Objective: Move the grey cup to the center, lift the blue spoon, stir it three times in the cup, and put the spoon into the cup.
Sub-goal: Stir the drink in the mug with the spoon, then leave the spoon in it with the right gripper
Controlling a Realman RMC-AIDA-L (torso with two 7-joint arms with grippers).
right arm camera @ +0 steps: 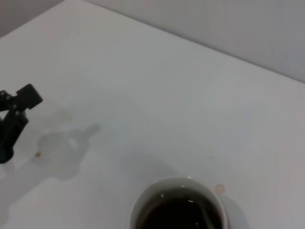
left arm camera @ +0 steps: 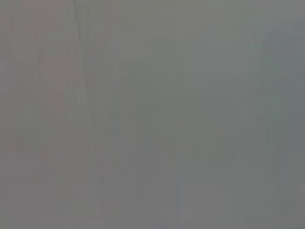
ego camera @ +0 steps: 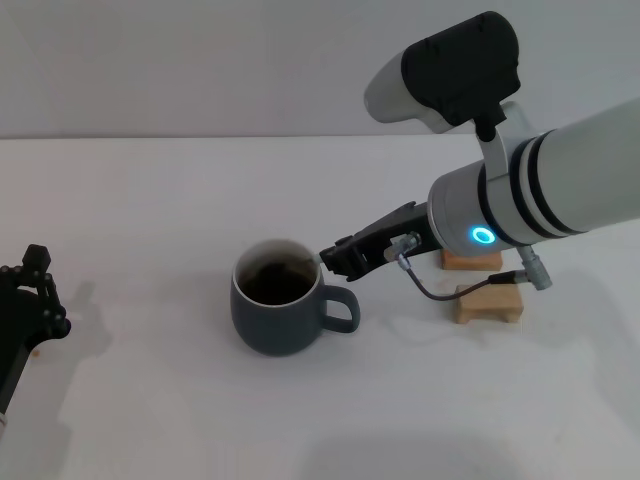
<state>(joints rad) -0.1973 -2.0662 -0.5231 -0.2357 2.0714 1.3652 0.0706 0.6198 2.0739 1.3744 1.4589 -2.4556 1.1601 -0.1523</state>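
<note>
2 arms show here, but only your right one is working. the right pincer [ego camera: 328,257] sits at the rim of the grey cup [ego camera: 280,310], on the handle side, tilted down toward the cup's mouth. it looks closed around something slim at the rim, most likely the blue spoon [ego camera: 308,263], though only a pale sliver shows there and you cannot make out the grip itself. the right wrist view shows a thin curved shape lying in the dark liquid [right arm camera: 180,213], which i judge to be the spoon's bowl. that low, slanted hold fits stirring or letting the spoon go into the cup.

the cup stands upright near the middle of the bench [ego camera: 150,200], its loop handle pointing toward your right arm. by my reading the spoon's long axis slants from the pincer down into the liquid, bowl end lowest, away from the 2 wooden blocks [ego camera: 488,303] behind the arm.

your left pincer [ego camera: 32,290] is parked at the bench's left edge; i cannot tell its opening.
</note>
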